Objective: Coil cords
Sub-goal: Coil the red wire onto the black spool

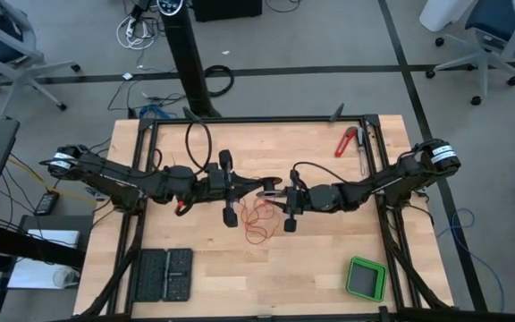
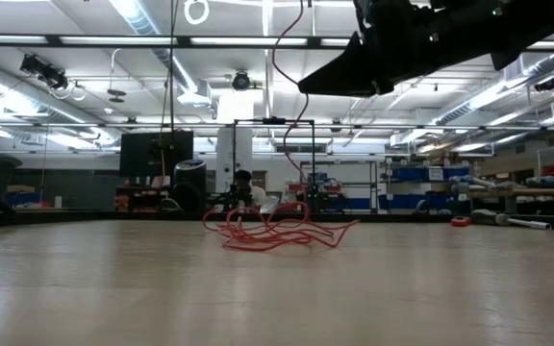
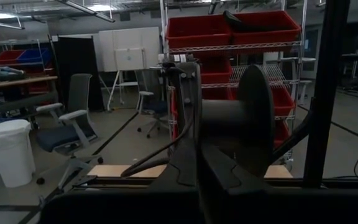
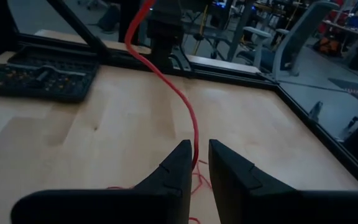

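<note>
The cord is a very thin red wire. Most of it lies in a loose tangle (image 1: 256, 219) on the wooden table's middle, also seen in the low view (image 2: 277, 233). One strand (image 2: 306, 144) rises from the tangle toward the grippers. My left gripper (image 1: 262, 186) reaches in level from the table's left, above the tangle, and is shut on the rim of a black spool. My right gripper (image 4: 199, 144) faces it from the right, its fingers a narrow gap apart. The strand (image 4: 188, 106) runs through that gap. My left gripper pinches the black spool's rim between its shut fingertips, where a bit of red (image 1: 267, 183) shows in the high view. The fingers lie level, coming from the table's left. The wire hangs slack from there to the tangle on the table.
A red-handled tool (image 1: 345, 141) lies at the far right and a green box (image 1: 366, 278) at the near right. A black bit case (image 1: 164, 274) sits at the near left. A black cable loop (image 1: 197, 143) lies at the far left. Dark frame rails (image 1: 378, 152) border the table.
</note>
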Controlling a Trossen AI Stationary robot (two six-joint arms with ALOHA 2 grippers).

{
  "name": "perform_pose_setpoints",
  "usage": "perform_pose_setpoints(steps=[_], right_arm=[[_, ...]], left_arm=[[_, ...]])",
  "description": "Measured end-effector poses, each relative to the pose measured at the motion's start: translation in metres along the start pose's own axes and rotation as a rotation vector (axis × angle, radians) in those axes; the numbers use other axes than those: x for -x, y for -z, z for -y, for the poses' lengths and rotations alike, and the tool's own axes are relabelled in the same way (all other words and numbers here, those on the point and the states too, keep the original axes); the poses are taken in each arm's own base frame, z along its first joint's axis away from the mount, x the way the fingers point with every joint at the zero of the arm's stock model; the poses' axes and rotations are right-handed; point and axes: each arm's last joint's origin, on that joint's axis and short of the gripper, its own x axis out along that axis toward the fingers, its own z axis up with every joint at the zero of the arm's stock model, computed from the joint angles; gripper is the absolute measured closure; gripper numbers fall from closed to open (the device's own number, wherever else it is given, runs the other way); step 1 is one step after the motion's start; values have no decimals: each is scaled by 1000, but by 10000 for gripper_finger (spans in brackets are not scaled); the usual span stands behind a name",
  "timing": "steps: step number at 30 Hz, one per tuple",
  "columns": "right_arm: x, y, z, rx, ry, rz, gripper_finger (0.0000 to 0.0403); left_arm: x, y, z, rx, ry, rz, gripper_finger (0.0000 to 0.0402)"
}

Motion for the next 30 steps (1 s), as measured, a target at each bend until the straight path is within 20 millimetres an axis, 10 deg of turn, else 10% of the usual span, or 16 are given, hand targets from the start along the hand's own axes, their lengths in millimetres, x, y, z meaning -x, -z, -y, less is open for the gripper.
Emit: perform_pose_setpoints(steps=[30], right_arm=[[-5,2,7,-22,-3,3,397]], left_arm=[[0,-4,0,-52,-6,44,400]])
